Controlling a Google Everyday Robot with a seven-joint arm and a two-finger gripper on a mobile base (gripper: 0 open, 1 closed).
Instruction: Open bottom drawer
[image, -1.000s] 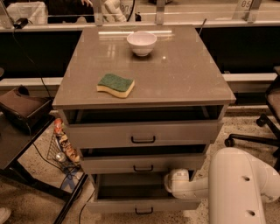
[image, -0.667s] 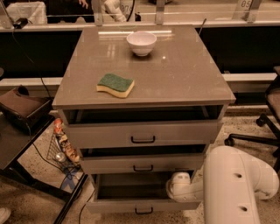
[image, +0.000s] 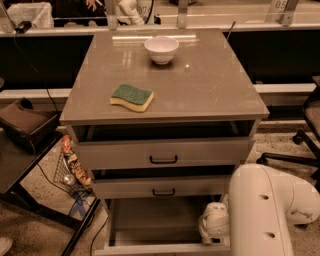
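Observation:
The bottom drawer (image: 159, 248) is the lowest of three grey-beige drawers. It stands pulled far out, and its plain grey inside (image: 155, 220) shows. Its front runs along the picture's lower edge and its handle is out of view. My gripper (image: 214, 231) is at the end of the white arm (image: 265, 215), low at the drawer's right front corner, just behind the drawer front. The middle drawer (image: 163, 187) and the top drawer (image: 163, 153) each stand slightly out and have black bar handles.
On the cabinet top (image: 210, 85) lie a green-and-yellow sponge (image: 132, 97) and a white bowl (image: 161, 49). A dark side table (image: 20, 160) and a wire rack with snack bags (image: 72, 167) stand left. An office chair base (image: 300, 150) is right.
The bottom drawer has slid much further out toward the camera. My arm and gripper have drawn back with it, toward the camera. The top and middle drawers have not moved.

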